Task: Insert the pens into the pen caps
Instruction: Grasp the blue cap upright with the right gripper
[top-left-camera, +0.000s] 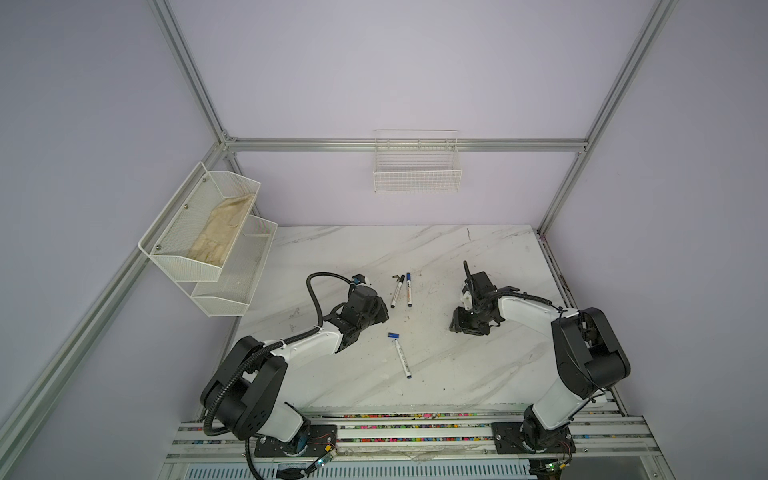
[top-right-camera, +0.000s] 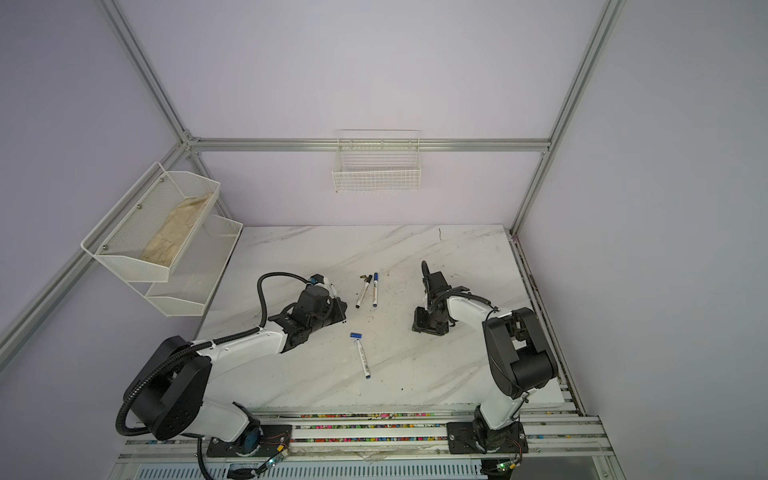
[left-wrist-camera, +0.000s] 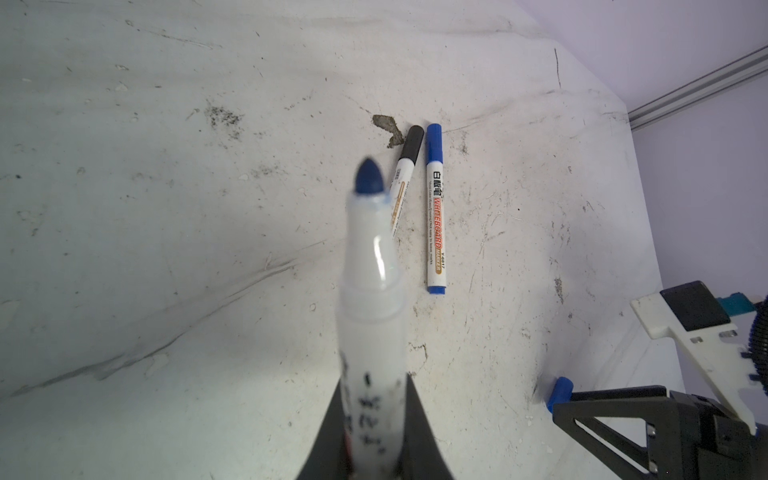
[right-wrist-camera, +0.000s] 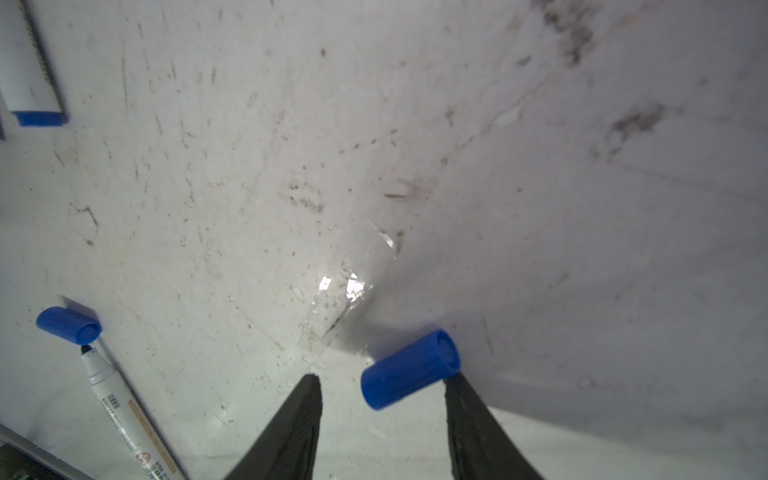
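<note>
My left gripper (left-wrist-camera: 372, 390) is shut on an uncapped white pen (left-wrist-camera: 370, 291) whose blue tip points past the fingers; in a top view that gripper (top-left-camera: 383, 311) is left of centre. A black-capped pen (top-left-camera: 397, 291) and a blue-capped pen (top-left-camera: 409, 289) lie side by side behind the middle. A loose blue cap (top-left-camera: 393, 335) lies at the tip of another uncapped pen (top-left-camera: 403, 359). My right gripper (right-wrist-camera: 381, 377) is open. A second blue cap (right-wrist-camera: 409, 370) lies between its fingertips, one end against one finger (right-wrist-camera: 465, 407). In the top views this cap is hidden under the gripper (top-left-camera: 457, 326).
The marble table (top-left-camera: 478, 374) is scuffed and stained. A two-tier mesh shelf (top-left-camera: 208, 241) holding a cloth hangs at the left wall. A wire basket (top-left-camera: 417, 174) hangs on the back wall. Aluminium rails run along the front edge.
</note>
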